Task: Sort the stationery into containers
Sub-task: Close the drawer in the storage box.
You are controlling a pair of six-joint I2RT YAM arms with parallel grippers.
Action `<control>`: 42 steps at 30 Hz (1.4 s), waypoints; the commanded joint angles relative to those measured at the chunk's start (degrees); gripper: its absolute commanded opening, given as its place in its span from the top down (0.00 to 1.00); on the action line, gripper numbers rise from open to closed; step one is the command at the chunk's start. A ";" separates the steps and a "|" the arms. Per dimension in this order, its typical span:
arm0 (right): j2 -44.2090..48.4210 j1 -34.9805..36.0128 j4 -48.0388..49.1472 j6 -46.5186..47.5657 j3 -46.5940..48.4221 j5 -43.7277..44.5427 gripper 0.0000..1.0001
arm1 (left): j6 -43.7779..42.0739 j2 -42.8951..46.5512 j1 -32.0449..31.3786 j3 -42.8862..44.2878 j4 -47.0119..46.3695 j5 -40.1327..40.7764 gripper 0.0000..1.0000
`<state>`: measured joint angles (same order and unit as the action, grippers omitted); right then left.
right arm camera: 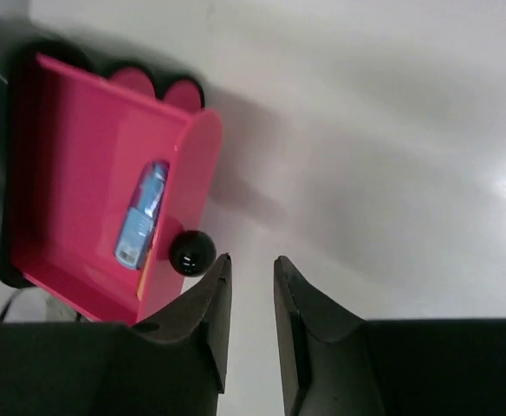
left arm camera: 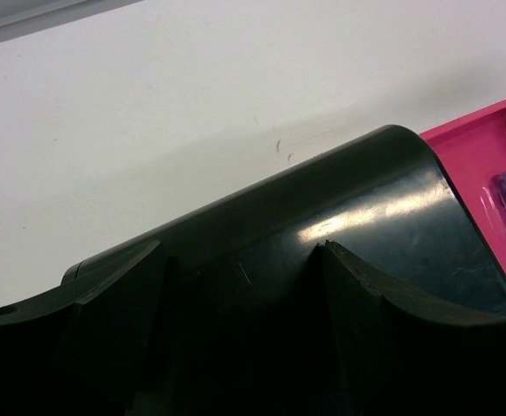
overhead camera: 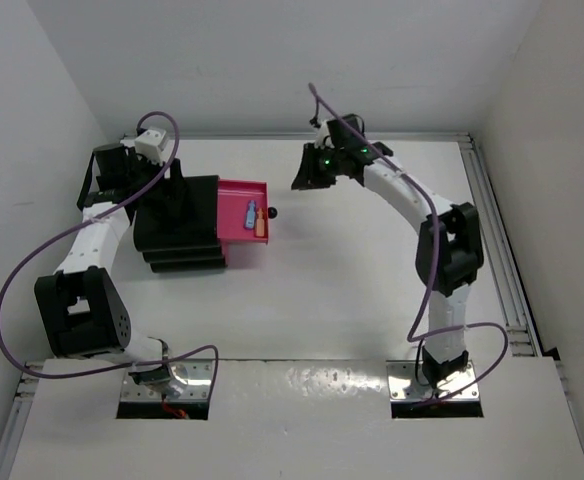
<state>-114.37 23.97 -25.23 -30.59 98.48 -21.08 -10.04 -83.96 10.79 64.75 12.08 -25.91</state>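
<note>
**At the table's 9 o'clock: stepped box with one drawer out**

White table (overhead camera: 352, 280) surrounds the box (overhead camera: 177, 225), and purple cables (overhead camera: 12, 270) loop off both arms. The left gripper (left arm camera: 240, 260) sits over the box's glossy black top, toward its 10 o'clock corner. Its jaws are spread wide; whether they press the box cannot be told. The right gripper (right arm camera: 251, 264) hangs over the table at the drawer's 2 o'clock, jaws a narrow gap apart and empty, with the knob (overhead camera: 272, 212) just beside one fingertip in the right wrist view. The drawer (overhead camera: 242, 210), pink with that round black knob on its front, stands out at the box's 3 o'clock. Inside, close to the front wall, lie a blue highlighter (overhead camera: 250, 213) and, at its 3 o'clock, an orange highlighter (overhead camera: 261, 224).
</note>
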 commanded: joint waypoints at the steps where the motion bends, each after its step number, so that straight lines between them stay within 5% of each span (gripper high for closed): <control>1: -4.88 4.41 -4.72 3.43 4.52 -2.91 0.74 | -1.29 -4.45 -0.59 -4.20 19.74 3.41 0.22; 10: -6.66 9.69 -10.63 5.72 5.32 -2.30 0.65 | -1.65 -4.19 -0.50 -3.49 20.27 4.55 0.22; 42: -17.47 17.17 7.38 -6.58 18.15 -8.18 0.55 | -2.17 -4.02 0.46 -5.34 19.30 4.20 0.22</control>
<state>-131.15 40.32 -23.51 -35.07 113.67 -27.73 -10.35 -83.99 10.96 64.95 12.62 -25.74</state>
